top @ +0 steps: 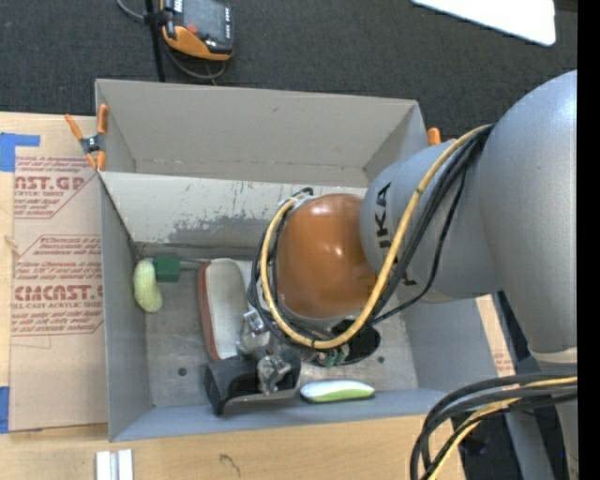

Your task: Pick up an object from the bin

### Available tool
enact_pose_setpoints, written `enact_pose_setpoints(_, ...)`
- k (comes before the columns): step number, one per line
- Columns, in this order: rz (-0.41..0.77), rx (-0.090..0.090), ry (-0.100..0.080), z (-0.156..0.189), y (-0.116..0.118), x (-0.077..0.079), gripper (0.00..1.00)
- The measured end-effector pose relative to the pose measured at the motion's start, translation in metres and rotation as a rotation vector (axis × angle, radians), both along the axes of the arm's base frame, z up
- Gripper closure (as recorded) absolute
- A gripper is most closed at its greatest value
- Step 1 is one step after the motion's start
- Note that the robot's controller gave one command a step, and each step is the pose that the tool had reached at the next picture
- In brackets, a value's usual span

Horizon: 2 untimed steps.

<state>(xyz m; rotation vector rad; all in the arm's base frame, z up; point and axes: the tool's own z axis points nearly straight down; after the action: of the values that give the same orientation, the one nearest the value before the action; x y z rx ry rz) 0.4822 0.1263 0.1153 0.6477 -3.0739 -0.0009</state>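
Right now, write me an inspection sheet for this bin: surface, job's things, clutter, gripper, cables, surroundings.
Surface: grey metal bin, floor scuffed, far wall scratched.
Job's things: black flat thing against the near wall, just below the gripper; white oval thing with a red-brown edge beside it, toward the middle.
Clutter: yellow-green oblong and small green block close together at the left wall; white-and-green oblong at the near wall.
Gripper: gripper low in the bin over the black flat thing; grasp cannot be judged.
Cables: yellow and black cables looped round the wrist's orange cover.
Surroundings: orange-and-black device beyond the far wall.
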Motion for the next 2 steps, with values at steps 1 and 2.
enact_pose_setpoints(1, 0.001, 0.000, 0.000, 0.0074, 0.0032, 0.0003, 1.00)
enact_pose_setpoints(2, 0.001, 0.000, 0.002, 0.0119, 0.0037, -0.0006, 1.00)
